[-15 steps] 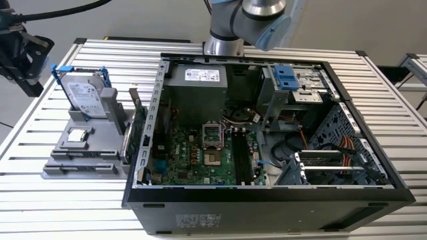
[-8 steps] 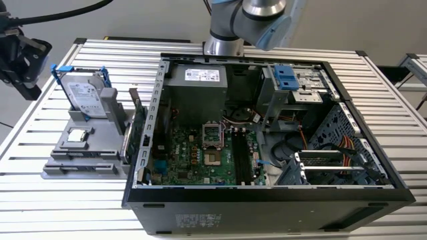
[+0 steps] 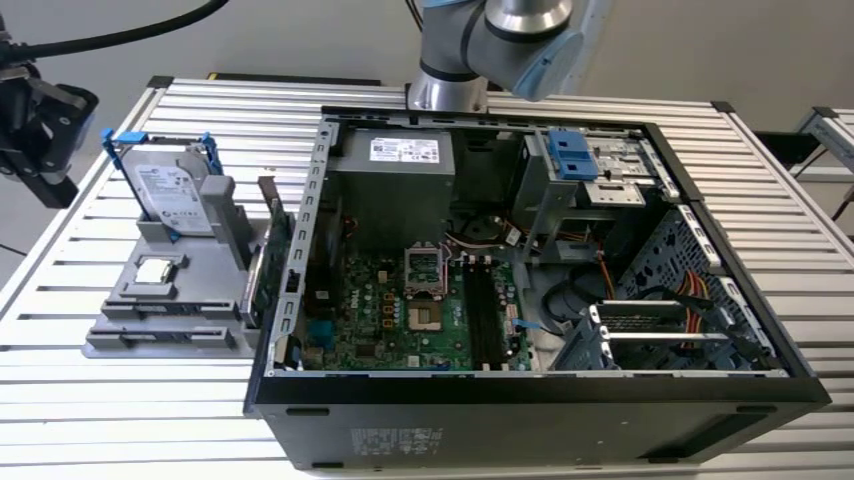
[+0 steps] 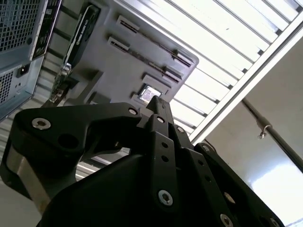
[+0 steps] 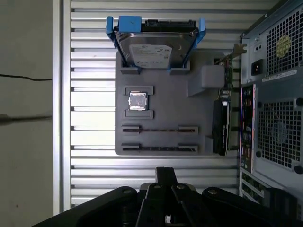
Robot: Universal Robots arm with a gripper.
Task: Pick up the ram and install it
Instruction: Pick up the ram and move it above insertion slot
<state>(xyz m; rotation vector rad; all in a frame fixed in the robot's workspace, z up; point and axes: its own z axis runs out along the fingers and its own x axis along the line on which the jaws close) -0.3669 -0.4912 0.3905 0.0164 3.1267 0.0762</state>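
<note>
A thin strip stands edge-on in the long slot nearest the processor chip of the grey holder (image 5: 163, 71); I take it for the ram (image 5: 159, 129), also seen in the exterior view as the ram (image 3: 170, 312). My gripper (image 5: 165, 174) hangs over the table, apart from the holder and well above it. Its black fingers (image 4: 158, 105) are pressed together with nothing between them. In the exterior view the gripper (image 3: 44, 150) is at the far left, above the table. The open computer case (image 3: 287, 300) lies on the table, with the motherboard's long memory slots (image 3: 487, 310) showing.
On the holder stand a silver hard drive in a blue frame (image 5: 154, 47), a small processor chip (image 5: 138, 100) and a green card (image 3: 271, 250) next to the case. The slatted table (image 3: 134, 400) runs around the case. A second long slot (image 5: 159, 148) is nearest the gripper.
</note>
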